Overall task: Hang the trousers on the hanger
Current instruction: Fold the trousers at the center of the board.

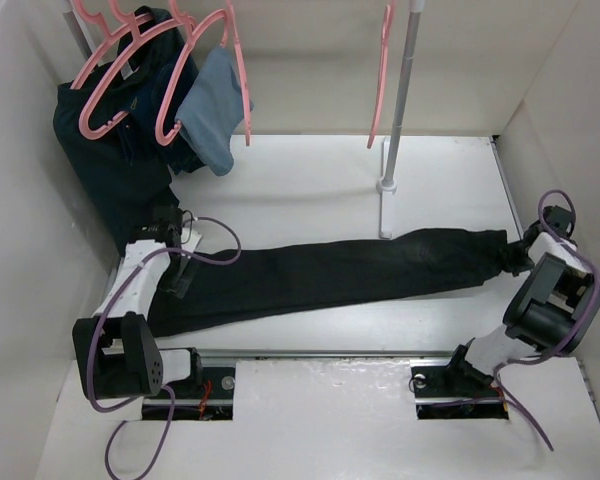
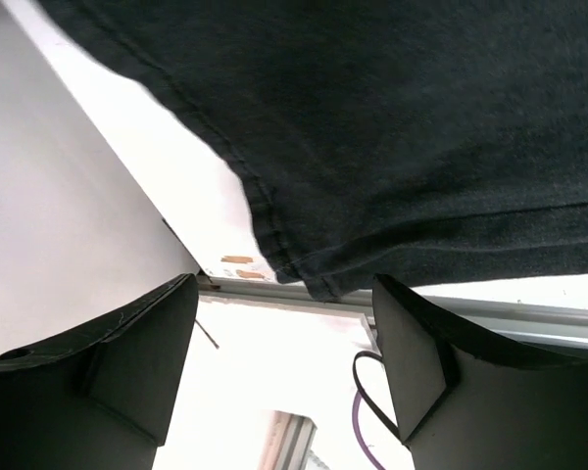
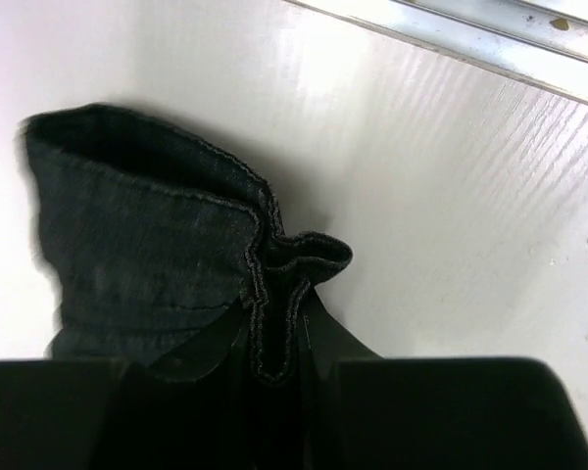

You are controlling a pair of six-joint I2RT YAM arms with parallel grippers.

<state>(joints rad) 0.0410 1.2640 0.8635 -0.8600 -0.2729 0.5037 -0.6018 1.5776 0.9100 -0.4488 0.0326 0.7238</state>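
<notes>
Presently, item one: the trousers point(image 1: 330, 270), black, lay at full length across the white surface point(image 1: 310, 200), running from the left arm to the right arm, well apart from the rail of hangers at the back. Item two: the right tool point(image 3: 274, 343), clamped on the bunched end of the trousers at the right. Item three: the left tool point(image 2: 284, 286), fingers apart and nothing between them, the stitched edge of the trousers lying just at its fingertips point(image 2: 181, 294). Item four: the hanger point(image 1: 383, 80), pink and bare, hung beside the upright pole point(image 1: 400, 120); it was judged the likeliest target, being unoccupied. Item five: three more pink hangers point(image 1: 110, 90) at the back left, with a dark navy garment point(image 1: 110, 170) and a light-blue cloth point(image 1: 215, 110) hanging there. Containers: none seen; only the hangers carried anything. Step in hand, as judged: securing the left end. To do it well, the left tool should take the edge through both layers and close firmly before any lift, then both arms should rise together, keeping the cloth taut and level so it clears the pole.
</notes>
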